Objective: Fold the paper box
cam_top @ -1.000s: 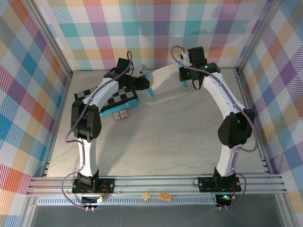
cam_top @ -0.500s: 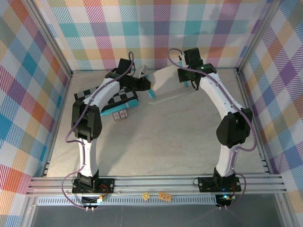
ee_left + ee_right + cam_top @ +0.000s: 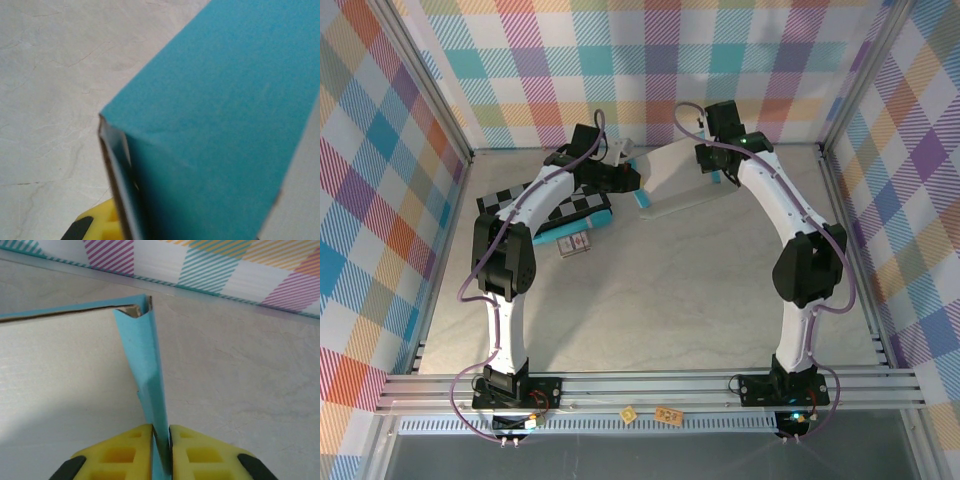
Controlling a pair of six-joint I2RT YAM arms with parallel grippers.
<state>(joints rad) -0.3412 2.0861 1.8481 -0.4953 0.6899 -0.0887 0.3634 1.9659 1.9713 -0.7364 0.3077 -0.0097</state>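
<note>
The paper box [image 3: 672, 183], turquoise outside and whitish inside, sits tilted at the back of the table between both arms. My left gripper [image 3: 633, 178] is shut on the box's left end. In the left wrist view one yellow finger [image 3: 100, 226] presses the folded card edge, and the blue outer face [image 3: 220, 110] hides the other finger. My right gripper [image 3: 721, 172] is loosely around the right end. In the right wrist view it [image 3: 161, 450] stands slightly open around an upright blue side wall [image 3: 142, 355], a pad close on each side, with the whitish floor [image 3: 60, 370] to the left.
A black-and-white checkered board [image 3: 560, 205] with a teal edge lies under the left arm, a small patterned card [image 3: 577, 243] at its front. The plaid back wall [image 3: 210, 265] stands close behind the box. Bare table [image 3: 660, 300] stretches toward the near edge.
The right arm has shifted a little to the left and the box has drawn in toward the back, its long front flap now looking shorter. The left gripper has kept its hold.
</note>
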